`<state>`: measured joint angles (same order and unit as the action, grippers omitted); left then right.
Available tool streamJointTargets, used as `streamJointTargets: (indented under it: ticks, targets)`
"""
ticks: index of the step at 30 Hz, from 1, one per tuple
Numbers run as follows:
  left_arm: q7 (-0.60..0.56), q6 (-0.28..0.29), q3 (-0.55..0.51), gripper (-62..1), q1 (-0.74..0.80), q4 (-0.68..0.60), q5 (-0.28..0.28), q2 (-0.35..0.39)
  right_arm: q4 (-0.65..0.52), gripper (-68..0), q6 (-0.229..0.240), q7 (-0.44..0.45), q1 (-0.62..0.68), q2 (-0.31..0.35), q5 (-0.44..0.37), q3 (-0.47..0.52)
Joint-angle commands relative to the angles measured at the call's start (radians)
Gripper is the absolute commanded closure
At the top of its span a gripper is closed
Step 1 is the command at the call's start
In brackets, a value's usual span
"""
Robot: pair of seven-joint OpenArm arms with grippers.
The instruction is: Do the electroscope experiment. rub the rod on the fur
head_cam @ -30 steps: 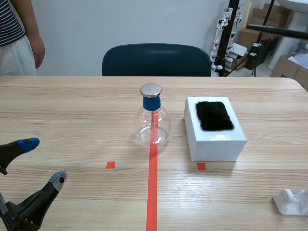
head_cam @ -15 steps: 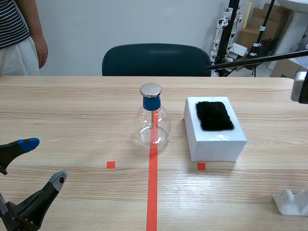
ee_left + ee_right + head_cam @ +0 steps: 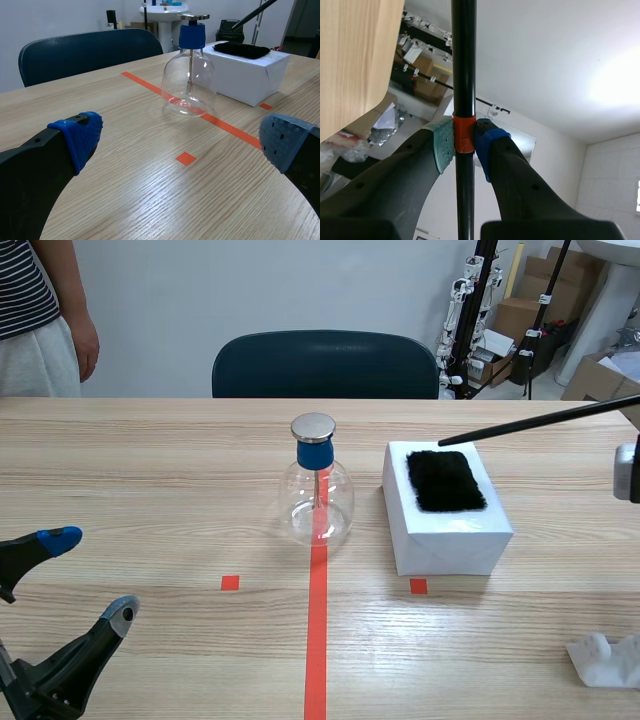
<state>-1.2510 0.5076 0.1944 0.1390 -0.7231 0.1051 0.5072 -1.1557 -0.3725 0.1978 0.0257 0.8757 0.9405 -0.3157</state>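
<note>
A thin black rod (image 3: 530, 423) slants in from the right, its tip just above the far edge of the black fur (image 3: 446, 480). The fur lies on top of a white box (image 3: 450, 535). My right gripper (image 3: 464, 142) is shut on the rod (image 3: 464, 75) at its orange band; in the scene view only a grey part of that arm (image 3: 628, 472) shows. A glass electroscope flask (image 3: 316, 490) with a blue neck and metal disc stands on the red line. My left gripper (image 3: 90, 575) rests open low at the near left, well short of the flask (image 3: 189, 75).
A white plastic object (image 3: 605, 658) lies at the near right corner. A dark chair (image 3: 325, 365) stands behind the table. A person (image 3: 40, 320) stands at the far left. Boxes and stands crowd the back right.
The rod has come down and its tip now hangs over the fur's far edge. The left arm has not moved.
</note>
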Motion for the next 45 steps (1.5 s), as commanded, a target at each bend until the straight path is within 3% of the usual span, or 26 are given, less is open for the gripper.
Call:
streamJointTargets:
  ticks: [1,16,23,31,33,39,42,45]
  targets:
    - [-0.017,0.0,-0.004,-62.3,0.002,-0.003,-0.008,0.011,-0.003,0.0,-0.009,-0.005,-0.023,0.016,0.017,0.024]
    - [-0.017,0.0,-0.004,-62.3,0.002,-0.003,-0.008,0.011,0.02,0.0,-0.004,0.036,-0.023,-0.006,0.066,0.024]
    - [-0.017,0.0,-0.004,-62.3,0.002,-0.003,-0.008,0.011,0.02,0.0,-0.004,0.122,-0.023,-0.006,0.066,0.024]
    - [-0.017,0.0,-0.004,-62.3,0.002,-0.003,-0.008,0.011,0.02,0.0,0.007,-0.014,-0.023,-0.006,0.064,0.024]
    - [-0.017,0.0,-0.004,-62.3,0.002,-0.003,-0.008,0.011,0.02,0.0,0.006,-0.01,-0.023,-0.006,0.066,0.024]
    - [-0.017,0.0,-0.004,-62.3,0.002,-0.003,-0.008,0.011,0.02,0.0,0.006,0.113,-0.023,-0.006,0.066,0.024]
    - [-0.017,0.0,-0.004,-62.3,0.002,-0.003,-0.008,0.011,0.02,0.0,0.006,0.097,-0.023,-0.006,0.053,0.024]
    - [-0.017,0.0,-0.004,-62.3,0.002,-0.003,-0.008,0.011,0.02,0.0,0.008,0.008,-0.023,-0.005,0.047,0.024]
